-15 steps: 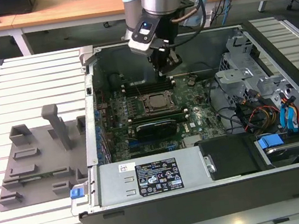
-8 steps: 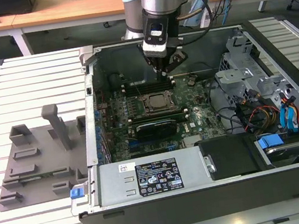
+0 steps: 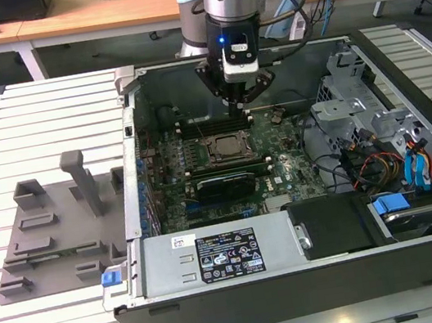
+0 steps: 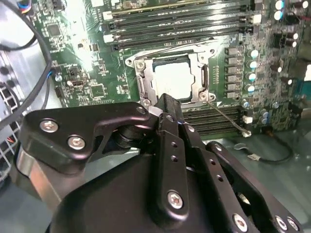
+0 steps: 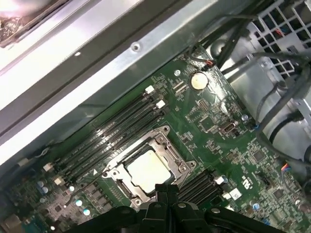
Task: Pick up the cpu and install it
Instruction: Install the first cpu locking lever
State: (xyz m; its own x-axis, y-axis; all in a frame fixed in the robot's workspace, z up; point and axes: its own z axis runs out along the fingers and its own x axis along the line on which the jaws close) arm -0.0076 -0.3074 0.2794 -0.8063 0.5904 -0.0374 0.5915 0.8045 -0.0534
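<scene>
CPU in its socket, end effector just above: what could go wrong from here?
The cpu lies inside the socket frame with the end effector close over it; pressing down could tilt the chip or damage the socket. The thin metal lever beside the frame sticks out and might snag the end effector.

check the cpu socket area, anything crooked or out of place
Nothing looks damaged. The cpu lies flat in the socket frame, its edges parallel to the frame's. One thing stands out: a thin wire lever angles away from the frame across the memory slots instead of lying along it, so it looks unlatched.
</scene>
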